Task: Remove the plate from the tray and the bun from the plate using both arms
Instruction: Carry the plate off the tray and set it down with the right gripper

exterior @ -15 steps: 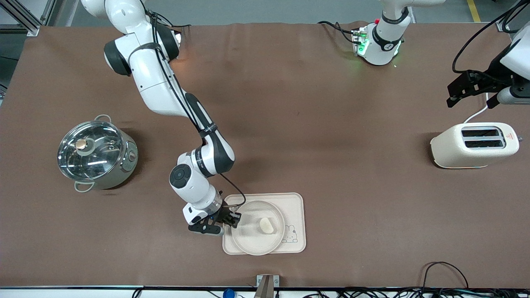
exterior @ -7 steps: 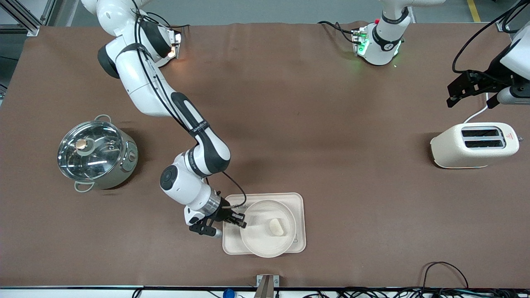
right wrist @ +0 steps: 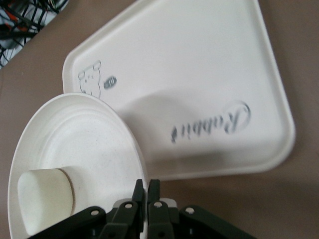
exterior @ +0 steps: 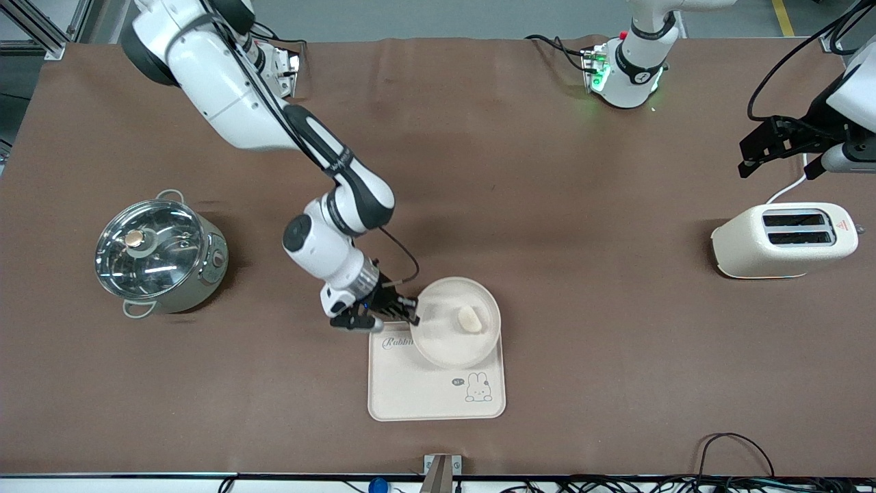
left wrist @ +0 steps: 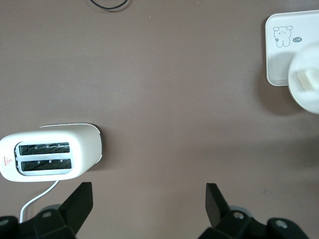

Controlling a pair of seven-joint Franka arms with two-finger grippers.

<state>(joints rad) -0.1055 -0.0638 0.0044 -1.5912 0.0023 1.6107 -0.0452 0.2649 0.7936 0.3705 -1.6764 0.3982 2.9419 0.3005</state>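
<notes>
The round cream plate [exterior: 457,322], carrying the pale half-moon bun [exterior: 469,319], is pinched at its rim by the right gripper [exterior: 409,316] above the rabbit-printed tray [exterior: 424,390]. Setting down on bare counter [exterior: 582,308] is judged next. The left gripper [left wrist: 149,199] is parked wide-jawed above the white toaster [exterior: 783,239].

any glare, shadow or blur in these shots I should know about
Front view: bright glare on the steel pot's glass lid. Right wrist view: the round cream plate shadows the rabbit-printed cream tray, whose script looks smeared. Left wrist view: soft shadows beside the tray and plate and across the table at right.

place: robot lab | evidence: brown-covered table [exterior: 520,205], aluminium framing [exterior: 41,27], loose cables [exterior: 739,448]
</notes>
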